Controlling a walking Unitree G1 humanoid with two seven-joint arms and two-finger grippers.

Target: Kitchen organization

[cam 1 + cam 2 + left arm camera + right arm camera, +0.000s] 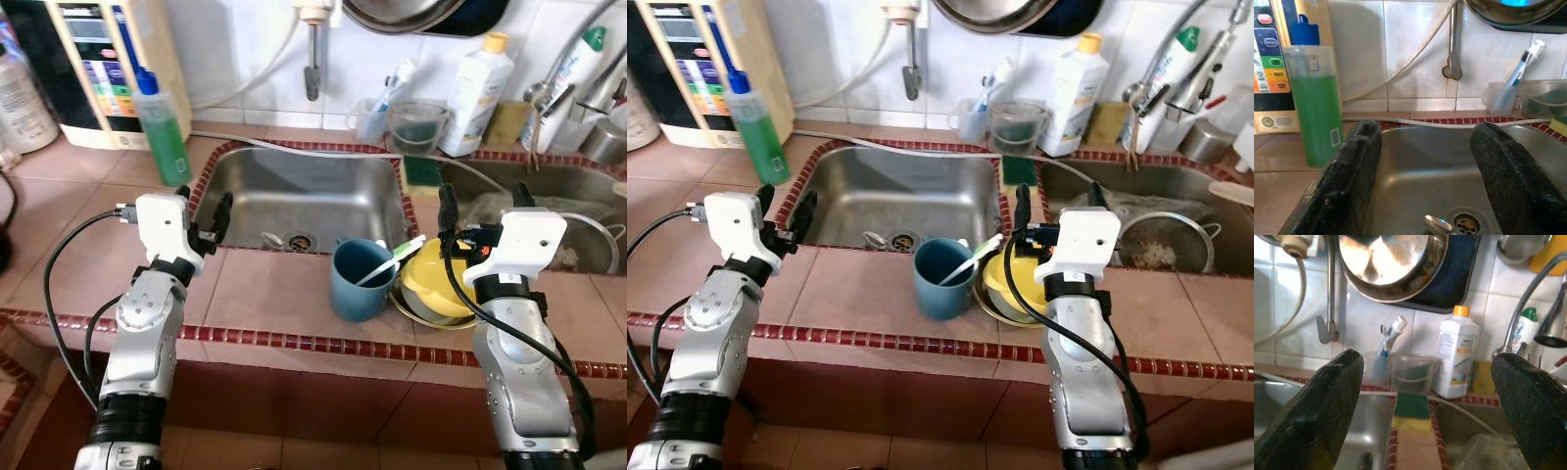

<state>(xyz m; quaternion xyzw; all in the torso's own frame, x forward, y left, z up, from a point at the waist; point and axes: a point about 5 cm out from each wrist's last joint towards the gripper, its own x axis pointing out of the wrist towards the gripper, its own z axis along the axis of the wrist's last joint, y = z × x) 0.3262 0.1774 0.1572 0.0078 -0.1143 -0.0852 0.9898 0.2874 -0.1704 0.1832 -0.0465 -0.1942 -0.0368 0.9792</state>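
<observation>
On the terracotta-tiled table (274, 294) before the steel sink (294, 196), blue plastic cup (358, 282) sits touching yellow bowl (441, 284); left pincer (217, 223) and right pincer (482, 208), both spread, hover; best approach cup squarely, avoiding its toothbrush (392, 259).

A brushed stainless-steel sink (294, 191) with a dull sheen sits in a bench (265, 294) of matt terracotta tile edged in small dark-red mosaic pieces. Glossy white ceramic tiles (1415, 54) line the wall, where a polished metal pan (1393, 264) mirrors the light. A matt blue plastic mug (360, 281) stands beside a glossy yellow plastic bowl (441, 279). The green soap bottle (162, 132) is translucent plastic, as is the cloudy tub (418, 125); the white bottle (477, 93) is opaque plastic. The sponge (1411, 410) looks coarse and porous. The fingers (1347, 181) are rough, grainy black; the arms have satin silver metal casings.
</observation>
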